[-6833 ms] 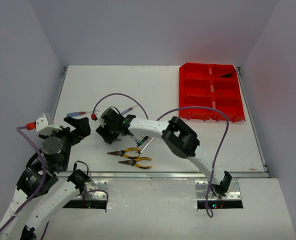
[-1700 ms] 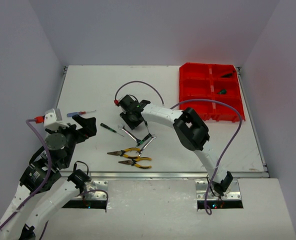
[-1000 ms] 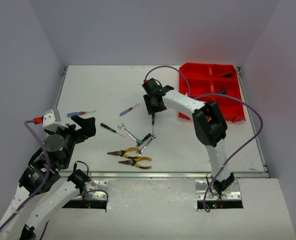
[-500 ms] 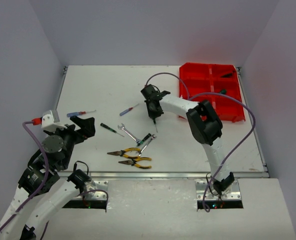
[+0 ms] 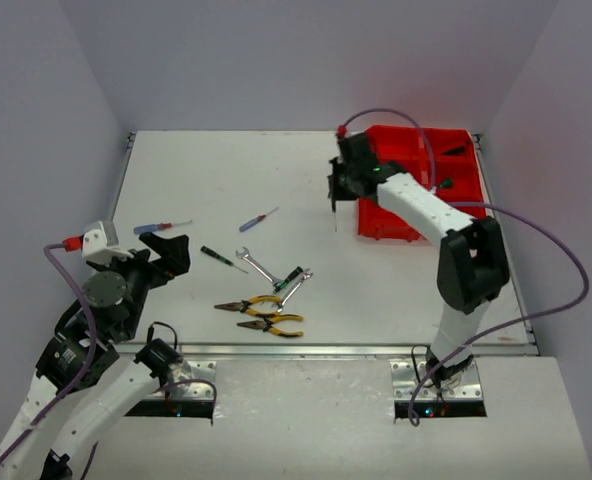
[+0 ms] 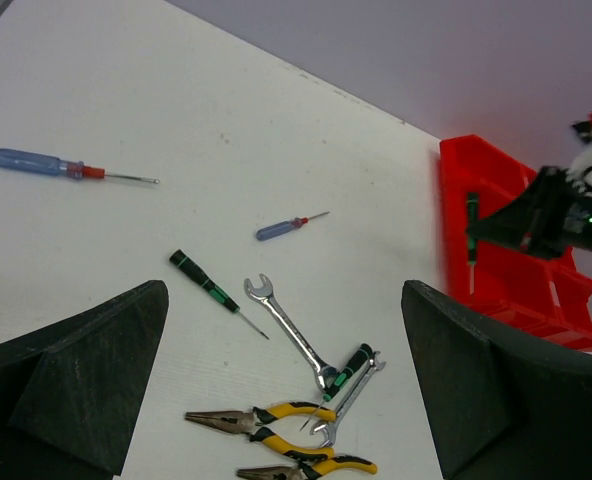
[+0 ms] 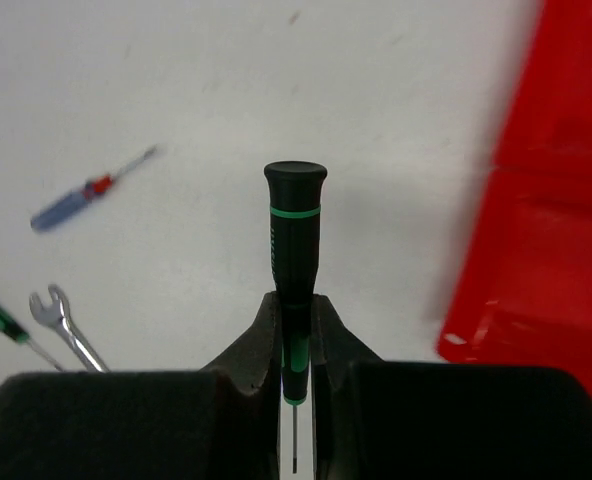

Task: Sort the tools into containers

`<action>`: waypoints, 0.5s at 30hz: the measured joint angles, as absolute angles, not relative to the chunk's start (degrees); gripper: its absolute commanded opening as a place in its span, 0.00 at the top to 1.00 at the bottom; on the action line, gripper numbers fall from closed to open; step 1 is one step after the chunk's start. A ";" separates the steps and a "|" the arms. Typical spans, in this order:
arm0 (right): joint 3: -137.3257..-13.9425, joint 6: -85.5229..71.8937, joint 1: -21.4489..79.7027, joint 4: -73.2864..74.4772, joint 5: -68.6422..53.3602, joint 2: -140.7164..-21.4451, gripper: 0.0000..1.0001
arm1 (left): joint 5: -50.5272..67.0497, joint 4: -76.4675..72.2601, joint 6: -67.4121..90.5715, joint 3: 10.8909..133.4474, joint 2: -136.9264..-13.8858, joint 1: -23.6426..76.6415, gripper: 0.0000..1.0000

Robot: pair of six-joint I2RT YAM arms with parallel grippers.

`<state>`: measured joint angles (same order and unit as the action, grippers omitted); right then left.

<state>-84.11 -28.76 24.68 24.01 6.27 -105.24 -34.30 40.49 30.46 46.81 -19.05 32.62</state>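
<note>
My right gripper (image 5: 337,193) (image 7: 295,312) is shut on a black-and-green screwdriver (image 5: 336,213) (image 7: 295,235), which hangs tip down just left of the red containers (image 5: 386,165) (image 7: 561,250) (image 6: 501,275). On the table lie the other tools: a large blue screwdriver (image 5: 161,227) (image 6: 36,163), a small blue one (image 5: 258,219) (image 6: 288,226), a green-and-black one (image 5: 221,258) (image 6: 211,290), two wrenches (image 5: 256,264) (image 6: 286,328), another green screwdriver (image 5: 291,277) and two yellow pliers (image 5: 261,303) (image 6: 276,415). My left gripper (image 5: 168,255) (image 6: 286,400) is open, near and to the left of the pile.
Two small dark tools lie in the tray's right column, one (image 5: 454,150) at the far end and one (image 5: 443,184) in front of it. The right arm's purple cable (image 5: 536,235) loops over the table's right side. Grey walls stand round the table.
My right gripper has carried the screwdriver from above the middle of the table to the right and farther away, up to the tray's left edge. The left arm has stayed still.
</note>
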 measured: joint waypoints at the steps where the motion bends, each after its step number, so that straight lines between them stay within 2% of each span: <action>1: -84.16 -29.44 20.91 23.20 5.40 -103.47 1.00 | -34.31 40.50 30.46 46.81 -18.87 32.62 0.00; 6: -82.56 -35.86 -1.39 19.73 -0.64 -100.88 1.00 | -34.39 40.47 30.46 46.81 -18.22 32.62 0.00; 9: -77.96 -38.58 -11.44 19.73 -1.65 -100.66 1.00 | -34.37 40.49 30.46 46.81 -18.24 32.62 0.00; 15: -66.22 -41.35 -12.95 21.13 1.01 -92.45 1.00 | -34.28 40.38 30.44 46.81 -18.29 32.62 0.00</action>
